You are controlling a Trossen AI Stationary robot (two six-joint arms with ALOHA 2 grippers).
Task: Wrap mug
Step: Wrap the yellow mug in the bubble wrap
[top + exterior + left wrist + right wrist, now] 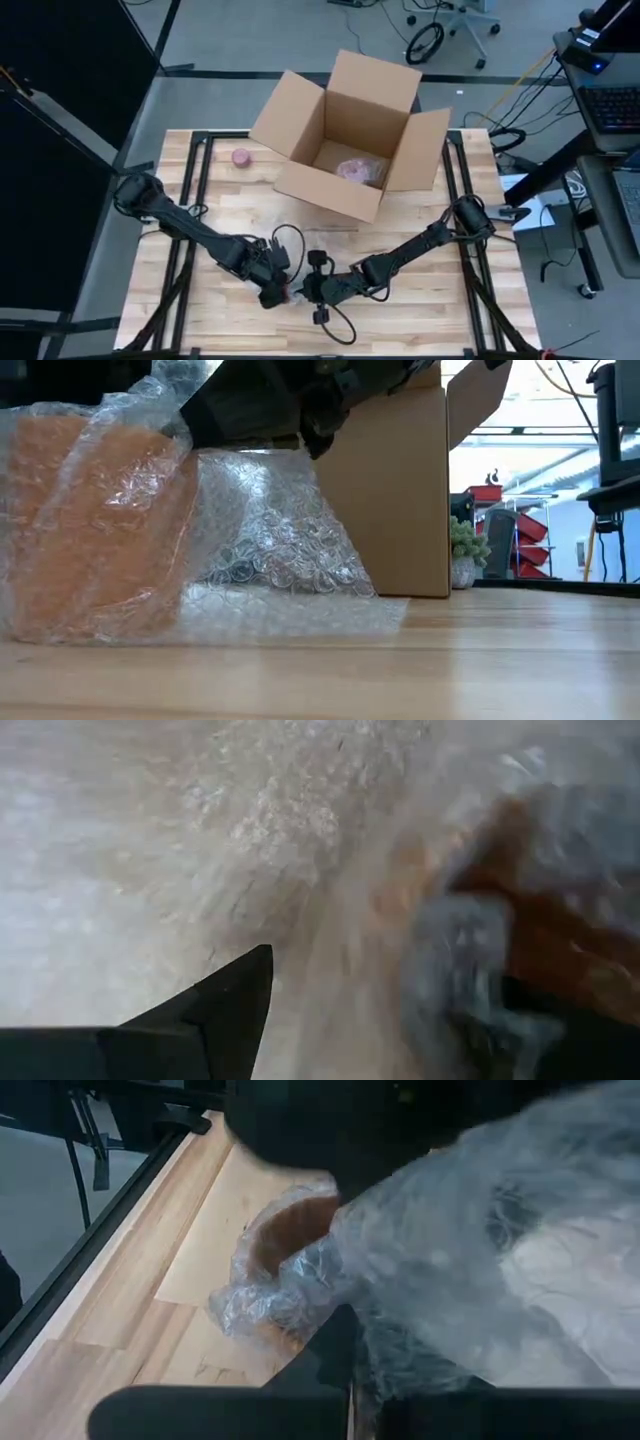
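Note:
An orange mug [85,520] sits near the table's front, wrapped in clear bubble wrap [270,540]. The wrap's loose part trails over the wood toward the box. In the right wrist view the mug's open mouth [290,1230] shows, with bunched wrap [265,1305] at its rim. My left gripper [280,292] comes down onto the wrapped mug from the left. My right gripper [310,290] meets it from the right, shut on wrap. In the high view the arms hide most of the mug. My left gripper is partly open at the wrapped mug's rim [325,1200], slanting down from above. One finger [225,1005] lies outside against the wrap, and wrap covers the other. The mug's base stays on the table. My right gripper holds the bubble wrap beside the mug's mouth [350,1320], coming level from the table's right. Its fingers [332,1355] are half covered by the wrap, which bulges slack over them. One layer or several, I cannot tell.
An open cardboard box [345,135] stands at the far middle with a wrapped pink thing [360,170] inside. A small pink object [241,157] lies to the box's left. Black frame rails [195,200] run along both table sides. Bare wood lies to the right.

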